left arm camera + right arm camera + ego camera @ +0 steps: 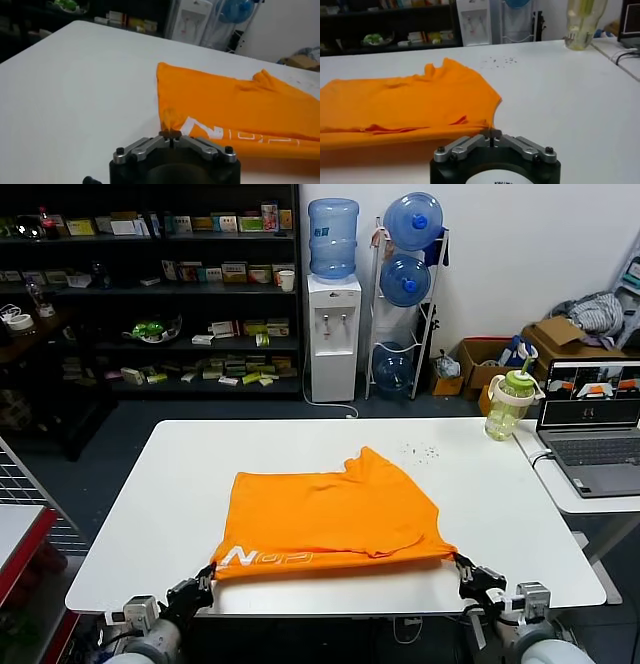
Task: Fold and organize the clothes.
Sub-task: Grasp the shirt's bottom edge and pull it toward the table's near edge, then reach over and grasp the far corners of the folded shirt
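The left gripper (207,576) sits at the table's (150,514) near edge, fingers pinched together on the near left corner of the orange T-shirt (335,514). The shirt lies folded across the middle of the white table, white lettering (262,558) along its near edge. At its near right corner, the right gripper (464,569) is clamped likewise.

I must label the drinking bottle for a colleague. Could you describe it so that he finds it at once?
Start from the white table with the orange T-shirt. At the table's far right corner, beside the open laptop, stands the bottle. It is pale green and see-through, with a handle and a green straw.
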Motion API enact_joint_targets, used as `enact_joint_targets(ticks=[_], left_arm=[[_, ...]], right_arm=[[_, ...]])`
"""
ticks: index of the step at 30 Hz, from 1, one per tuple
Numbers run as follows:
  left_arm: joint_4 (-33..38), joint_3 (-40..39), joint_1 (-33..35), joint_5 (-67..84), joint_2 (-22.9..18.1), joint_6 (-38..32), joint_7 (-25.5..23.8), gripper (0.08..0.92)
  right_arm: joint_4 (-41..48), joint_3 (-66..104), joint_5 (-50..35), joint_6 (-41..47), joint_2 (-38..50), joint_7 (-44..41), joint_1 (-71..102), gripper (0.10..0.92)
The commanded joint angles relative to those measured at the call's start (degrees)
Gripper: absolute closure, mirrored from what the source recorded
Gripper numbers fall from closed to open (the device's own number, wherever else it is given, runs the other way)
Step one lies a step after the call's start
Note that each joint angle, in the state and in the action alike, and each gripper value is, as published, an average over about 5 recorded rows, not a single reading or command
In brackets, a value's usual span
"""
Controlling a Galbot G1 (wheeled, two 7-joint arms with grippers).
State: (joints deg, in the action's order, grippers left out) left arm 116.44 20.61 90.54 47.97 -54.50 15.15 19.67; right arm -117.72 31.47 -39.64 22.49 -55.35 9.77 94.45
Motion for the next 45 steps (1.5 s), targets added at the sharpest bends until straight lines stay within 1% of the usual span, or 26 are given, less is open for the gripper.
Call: enact_joint_targets(ticks=[1, 3, 5, 10, 13, 16, 18, 21, 26, 29, 32, 36, 39, 42, 45], left_arm=[[6.23, 0.42, 6.16, 2.13, 1.35, 1.65, 2.77, 0.896], [6.5, 0.74, 6.41, 2.08, 1.36, 2.24, 2.72, 0.866], [6.7, 1.18, 6.44, 2.08, 1.47, 2.66, 2.65, 0.813], [7.13, 2.28, 4.85, 2.47, 2.03, 3.35, 2.82, 0.665], [6.92, 2.62, 2.31, 3.05, 2.22, 3.47, 3.11, 0.579], [6.11, 2.79, -1.24, 3.79, 2.28, 3.46, 2.86, 0.492], [4.63, 2.62, -4.8, 4.08, 2.19, 3.43, 2.1, 0.44], [0.0, 1.3, -12.28, 4.47, 1.57, 3.27, 0.43, 0.354], [-12.59, -3.93, -26.76, 4.51, -1.06, 2.7, -2.15, 0.217], [-20.2, -7.52, -34.75, 4.54, -2.56, 2.53, -3.04, 0.183], [-25.83, -10.38, -39.51, 4.58, -3.44, 2.69, -4.03, 0.178], [-31.42, -12.48, -42.75, 4.53, -4.65, 2.86, -5.55, 0.177], [-35.75, -13.62, -44.92, 4.15, -5.8, 2.89, -6.61, 0.177], [-39.16, -14.7, -46.68, 3.79, -6.77, 3.05, -7.04, 0.177], [-40.84, -15.51, -47.6, 3.56, -7.35, 3.32, -7.05, 0.177]], right_arm=[[-5.48, 3.76, 0.79, 1.34, 0.99, 0.92, 9.88, 0.901], [-5.89, 4.46, 1.45, 1.88, 1.13, 1.31, 10.41, 0.883], [-6.37, 5.14, 1.82, 2.41, 1.54, 1.89, 10.48, 0.848], [-7.71, 5.57, 0.53, 4.35, 3.24, 3.23, 7.62, 0.706], [-7.57, 4.9, -1.0, 5.37, 4.41, 3.61, 4.28, 0.619], [-5.04, 2.36, -2.01, 4.98, 5.36, 3.25, -2.68, 0.532], [-1.57, -1.2, -2.43, 4.51, 5.29, 3.13, -10.43, 0.472], [5.18, -7.94, -2.95, 4.04, 3.93, 3.59, -23.58, 0.385], [18.44, -19.82, -3.94, 4.14, -0.64, 5.26, -42.99, 0.261], [26.95, -25.51, -4.58, 4.38, -3.87, 5.67, -52.61, 0.214], [34.58, -28.63, -5.35, 5.17, -7.11, 5.14, -58.9, 0.204], [43.07, -30.5, -5.1, 6.08, -11.42, 3.95, -63.41, 0.203], [47.87, -31.31, -3.49, 6.6, -13.85, 2.88, -64.97, 0.203], [51.33, -31.63, -1.97, 6.99, -15.33, 1.9, -65.58, 0.203], [53.81, -31.64, -0.95, 6.79, -15.92, 0.71, -65.62, 0.203]])
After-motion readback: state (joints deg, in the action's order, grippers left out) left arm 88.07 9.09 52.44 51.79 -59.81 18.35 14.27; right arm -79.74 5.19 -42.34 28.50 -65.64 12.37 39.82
